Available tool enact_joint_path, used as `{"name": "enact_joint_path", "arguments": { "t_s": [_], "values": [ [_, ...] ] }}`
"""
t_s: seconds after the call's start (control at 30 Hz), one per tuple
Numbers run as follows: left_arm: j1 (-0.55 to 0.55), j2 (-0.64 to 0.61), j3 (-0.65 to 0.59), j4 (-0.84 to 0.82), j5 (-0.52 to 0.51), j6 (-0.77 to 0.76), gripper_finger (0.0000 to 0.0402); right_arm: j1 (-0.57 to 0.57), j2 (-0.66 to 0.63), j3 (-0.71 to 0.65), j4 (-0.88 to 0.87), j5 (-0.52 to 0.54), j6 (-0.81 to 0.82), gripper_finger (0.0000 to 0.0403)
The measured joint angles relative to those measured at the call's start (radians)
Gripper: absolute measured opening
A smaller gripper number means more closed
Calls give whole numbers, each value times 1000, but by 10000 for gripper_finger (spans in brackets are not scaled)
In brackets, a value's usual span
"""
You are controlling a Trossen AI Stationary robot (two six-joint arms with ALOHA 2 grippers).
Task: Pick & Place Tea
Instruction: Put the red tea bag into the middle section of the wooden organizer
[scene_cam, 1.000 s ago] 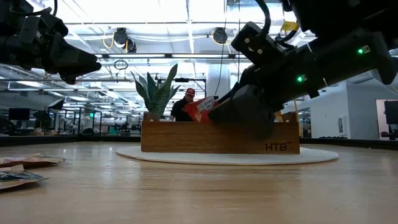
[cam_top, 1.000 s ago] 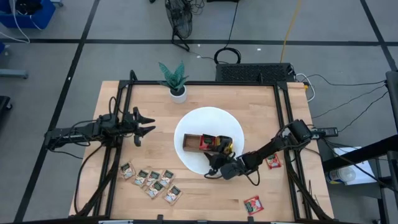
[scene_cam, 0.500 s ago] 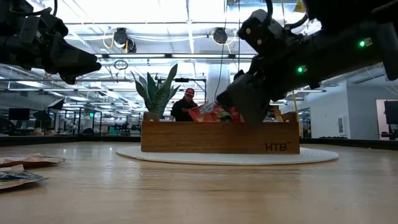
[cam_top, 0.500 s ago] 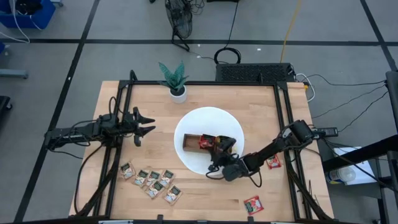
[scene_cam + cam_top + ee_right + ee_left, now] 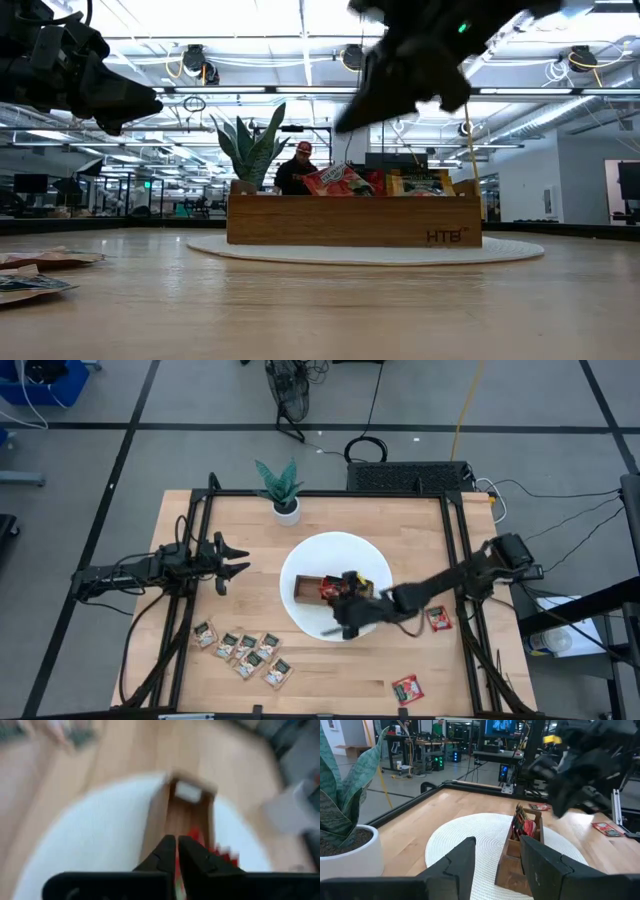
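A brown wooden tray [image 5: 306,590] stands on a white round mat [image 5: 300,560] at mid-table. Red and orange tea sachets [image 5: 335,588] lie in it and stick up above its rim [image 5: 345,180]. My right gripper [image 5: 345,612] hangs shut and empty above the tray's near side [image 5: 350,115], its fingertips close together in the right wrist view [image 5: 177,840]. Several pale beige sachets [image 5: 245,652] lie flat near the table's front left. Two red sachets [image 5: 438,620] [image 5: 406,688] lie at the front right. My left gripper [image 5: 235,560] waits open at the table's left, well clear of the tray [image 5: 520,852].
A potted plant [image 5: 281,490] stands at the far edge, left of centre. The table's black frame rails [image 5: 455,540] run along both sides. Bare wood lies between the mat and the beige sachets.
My right gripper has risen from the tray and now hangs well above it, tipped less steeply down. The red sachet that stood tilted at its fingers a second ago now lies lower in the tray, free of the gripper.
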Motion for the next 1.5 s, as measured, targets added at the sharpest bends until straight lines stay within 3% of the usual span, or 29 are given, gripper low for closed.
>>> {"name": "enact_joint_path", "arguments": {
  "t_s": [0.13, 0.4, 0.5, 0.67, 0.97, 1.2, 1.5],
  "values": [
    [0, 0, 0, 0, 0, 0, 157, -59, 66, 96, -188, -82, 11, 2],
    [0, 0, 0, 0, 0, 0, 157, -125, 79, 155, -189, -103, -41, 9],
    [0, 0, 0, 0, 0, 0, 157, -140, 72, 155, -210, -148, -87, 34],
    [0, 0, 0, 0, 0, 0, 157, -182, 71, 154, -241, -329, 2, 97],
    [0, 0, 0, 0, 0, 0, 157, -217, 71, 154, -232, -299, -30, 161],
    [0, 0, 0, 0, 0, 0, 157, -245, 71, 154, -302, -313, 5, 164],
    [0, 0, 0, 0, 0, 0, 157, -231, 70, 154, -352, -350, 42, 131]
  ]
}}
